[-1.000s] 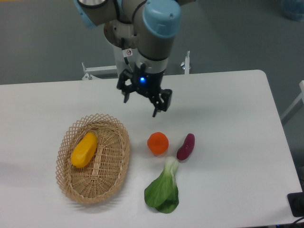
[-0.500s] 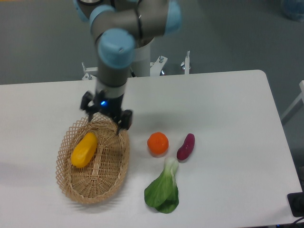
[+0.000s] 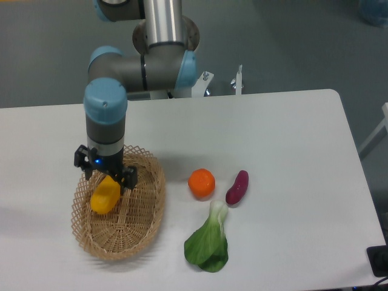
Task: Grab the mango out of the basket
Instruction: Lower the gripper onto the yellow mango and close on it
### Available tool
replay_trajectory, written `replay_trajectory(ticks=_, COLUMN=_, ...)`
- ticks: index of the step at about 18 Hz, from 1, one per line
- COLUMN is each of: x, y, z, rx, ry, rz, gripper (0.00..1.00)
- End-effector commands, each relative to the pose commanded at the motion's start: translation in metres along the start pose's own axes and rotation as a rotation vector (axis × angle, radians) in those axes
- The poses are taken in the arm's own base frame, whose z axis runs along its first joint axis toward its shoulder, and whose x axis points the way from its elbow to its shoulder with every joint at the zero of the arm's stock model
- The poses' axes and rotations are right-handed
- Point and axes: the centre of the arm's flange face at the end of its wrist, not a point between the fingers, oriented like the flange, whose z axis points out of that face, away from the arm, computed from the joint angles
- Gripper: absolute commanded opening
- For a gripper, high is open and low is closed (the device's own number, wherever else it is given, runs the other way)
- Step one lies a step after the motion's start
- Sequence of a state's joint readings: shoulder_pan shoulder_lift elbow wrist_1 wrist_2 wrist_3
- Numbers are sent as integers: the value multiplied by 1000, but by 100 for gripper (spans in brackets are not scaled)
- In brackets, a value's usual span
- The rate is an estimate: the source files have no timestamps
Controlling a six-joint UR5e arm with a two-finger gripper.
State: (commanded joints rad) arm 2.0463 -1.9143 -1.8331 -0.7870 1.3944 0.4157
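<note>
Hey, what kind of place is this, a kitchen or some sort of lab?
Most likely a robotics lab, not a kitchen: an industrial arm is bolted at a plain white table, its gripper over a wicker basket of staged produce, with bare grey flooring behind.

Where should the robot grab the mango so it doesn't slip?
Probably around the mango's middle, coming straight down from above. It lies flat and slanted in the basket, so the open gripper should likely pinch across its narrow width.
</note>
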Motion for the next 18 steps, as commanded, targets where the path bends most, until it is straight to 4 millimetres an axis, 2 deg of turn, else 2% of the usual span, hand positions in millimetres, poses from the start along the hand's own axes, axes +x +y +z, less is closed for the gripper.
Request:
replay_trajectory(ticks=2, x=-4, y=3, z=9, rx=-29, ry=-27, rz=-1, gripper=100)
replay_trajectory(ticks=4, x=4, y=2, z=15, rx=-45, ry=-39, rz=13, gripper=100)
replay_trajectory(ticks=6, x=3, y=3, z=25, rx=-63, ry=-39, rz=12, gripper=100)
replay_trajectory(ticks=18, x=11, y=3, z=44, rx=-63, ry=-70, rz=-1, gripper=100)
